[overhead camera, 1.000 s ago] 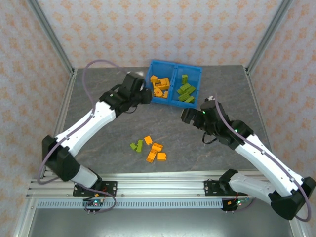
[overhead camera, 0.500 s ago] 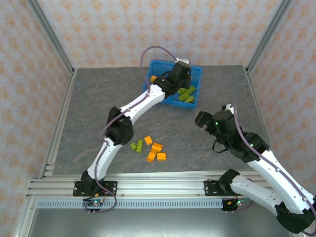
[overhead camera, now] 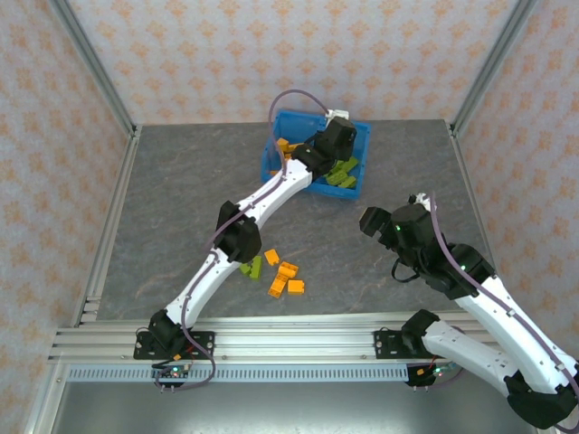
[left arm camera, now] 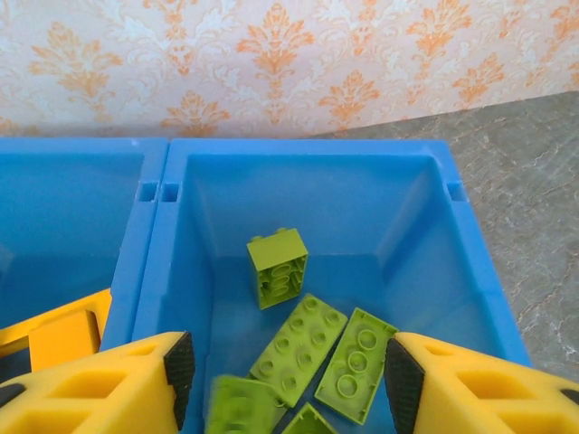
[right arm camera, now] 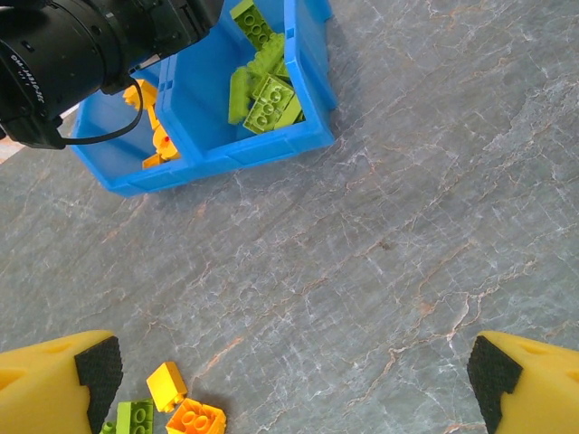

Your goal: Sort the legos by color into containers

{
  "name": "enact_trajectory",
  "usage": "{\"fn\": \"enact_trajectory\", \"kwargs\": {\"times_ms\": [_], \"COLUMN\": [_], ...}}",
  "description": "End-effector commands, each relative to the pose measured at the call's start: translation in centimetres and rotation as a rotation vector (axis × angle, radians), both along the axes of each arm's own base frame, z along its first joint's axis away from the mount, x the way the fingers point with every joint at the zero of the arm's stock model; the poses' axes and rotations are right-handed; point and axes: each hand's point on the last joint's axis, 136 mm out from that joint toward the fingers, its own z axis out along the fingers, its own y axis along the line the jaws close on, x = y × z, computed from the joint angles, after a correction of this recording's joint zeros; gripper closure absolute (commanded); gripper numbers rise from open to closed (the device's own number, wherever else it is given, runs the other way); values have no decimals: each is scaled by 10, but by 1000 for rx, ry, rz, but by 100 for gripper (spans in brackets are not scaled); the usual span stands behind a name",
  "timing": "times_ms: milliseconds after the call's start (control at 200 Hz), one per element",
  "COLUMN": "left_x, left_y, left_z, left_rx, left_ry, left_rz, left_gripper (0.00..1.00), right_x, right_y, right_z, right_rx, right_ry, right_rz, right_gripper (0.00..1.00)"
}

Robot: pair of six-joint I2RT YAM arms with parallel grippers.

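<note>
Top view: reaches with the left hand over the right compartment of the blue bin at upper centre of the grey worktop. Shows orange bricks in the bin's left compartment and lime bricks in the right one. Shows a loose cluster of orange and lime pieces on the worktop at lower centre, well apart from the bin. Holds the right hand right of centre, above bare worktop.

Left wrist view: looks into the right compartment past yellow fingers at the lower corners, parted and released, nothing between them. Finds one lime brick on its own near the middle of the compartment, with several more lying together at bottom centre. Catches an orange piece beyond the middle wall, at lower left.

Right wrist view: spreads the right hand's fingers wide to the lower corners, released and empty. Places the bin at upper left, lime bricks in its right compartment and orange in its left, with the left arm's black wrist above it. Picks up a few of the loose pieces on the worktop at the bottom left edge.
</note>
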Motion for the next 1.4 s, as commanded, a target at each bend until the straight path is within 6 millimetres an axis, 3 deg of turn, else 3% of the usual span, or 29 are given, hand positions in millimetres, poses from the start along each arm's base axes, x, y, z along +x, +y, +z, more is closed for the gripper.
{"fn": "enact_trajectory", "kwargs": {"times_ms": [0,160,260,370,490,576,761,871,941,1046,1146,1396], "left_x": [-15,-51,-81,-116,-158,-182,-237,-264,-280,-301,-311,-314], "left_y": [8,18,34,65,101,134,227,278,301,317,322,338], "left_z": [105,175,211,232,234,214,171,130,102,72,57,50], "left_rx": [-114,-199,-198,-163,-116,-61,8,-20,-48,-28,1,16], "left_ry": [-119,-126,-128,-114,-94,-65,5,94,182,299,354,387], "left_rz": [-18,-86,-131,-143,-148,-89,116,216,259,283,268,251], "left_gripper": [39,40,40,40,40,39,38,37,34,30,26,19], "right_x": [0,6,11,15,14,11,12,12,14,17,18,28], "right_y": [-3,4,30,71,116,147,182,209,223,241,254,271], "right_z": [5,2,-3,-18,-40,-57,-95,-112,-126,-148,-167,-202], "right_rx": [1,-8,-13,-9,-12,-90,-305,-310,-310,-336,-354,-381], "right_ry": [-18,-24,-7,82,200,250,313,320,323,335,354,377], "right_rz": [-17,11,144,332,506,620,723,801,830,863,886,873], "right_gripper": [1,1,1,1,0,0,1,3,5,8,11,19]}}
